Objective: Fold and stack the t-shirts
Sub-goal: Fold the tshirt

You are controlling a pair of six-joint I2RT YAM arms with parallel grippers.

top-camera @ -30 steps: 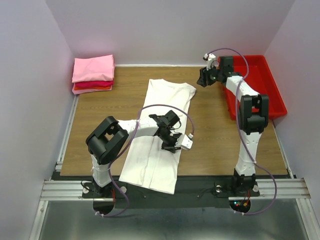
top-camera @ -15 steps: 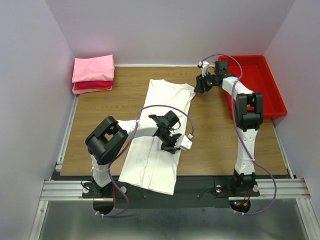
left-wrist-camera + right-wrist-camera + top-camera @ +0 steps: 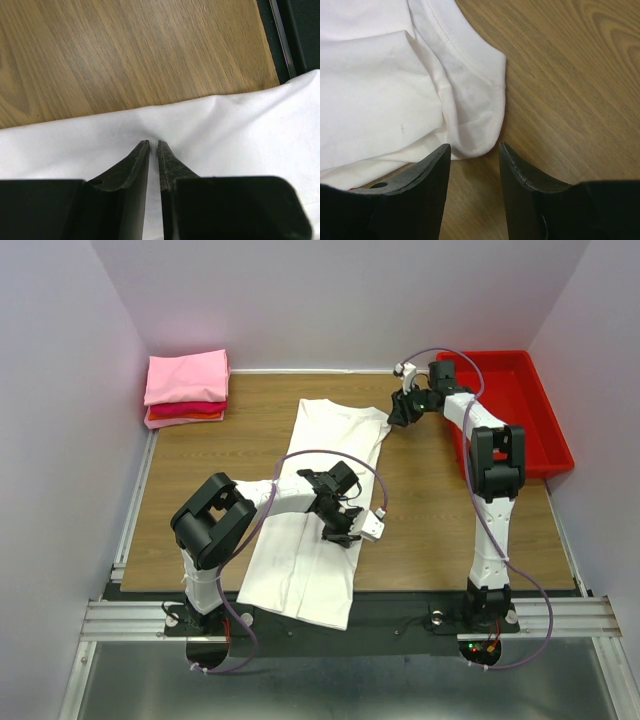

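A long white t-shirt (image 3: 318,480) lies folded lengthwise down the middle of the table. My left gripper (image 3: 338,532) rests on its right edge near the front. In the left wrist view the left gripper (image 3: 153,142) has its jaws almost together, pinching a pucker of the white t-shirt (image 3: 240,130). My right gripper (image 3: 398,412) is at the shirt's far right corner. In the right wrist view the right gripper (image 3: 474,146) stands open, its fingertips on either side of the rounded sleeve end (image 3: 477,105), just short of it. Pink and red folded t-shirts (image 3: 186,386) are stacked at the back left.
A red plastic tray (image 3: 520,400) sits at the back right, behind my right arm. Bare wooden table (image 3: 430,510) lies to the right of the shirt and also to its left. Walls close in on three sides.
My right gripper has moved slightly closer to the shirt's far right corner and lowered, its jaws narrowing a little. The left gripper has stayed put.
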